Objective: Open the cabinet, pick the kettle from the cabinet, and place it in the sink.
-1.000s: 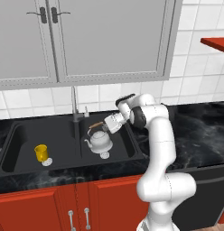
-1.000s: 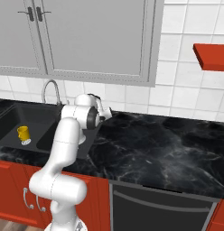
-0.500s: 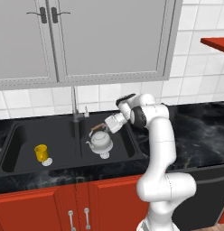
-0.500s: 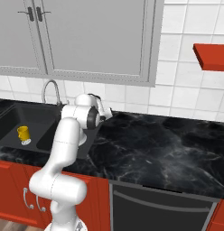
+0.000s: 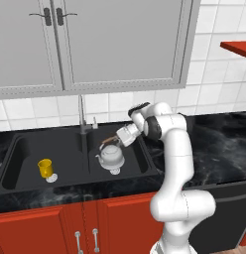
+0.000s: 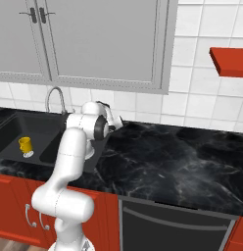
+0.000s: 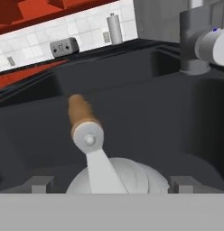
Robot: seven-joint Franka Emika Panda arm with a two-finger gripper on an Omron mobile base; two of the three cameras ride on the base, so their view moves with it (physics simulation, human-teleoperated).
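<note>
yellow cup (upright), grey-doored cabinet — dark handles

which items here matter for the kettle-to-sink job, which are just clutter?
Job:
kettle, sitting in the right basin
sink
claw, open beside the kettle's handle

Clutter:
yellow cup in the left basin
tap
grey wall cabinet
toaster

Kettle body cut off low in hand view; end effector fingertips barely showing.

Left base view as I see it: kettle upright in the sink, just below my gripper; yellow cup well left.
</note>
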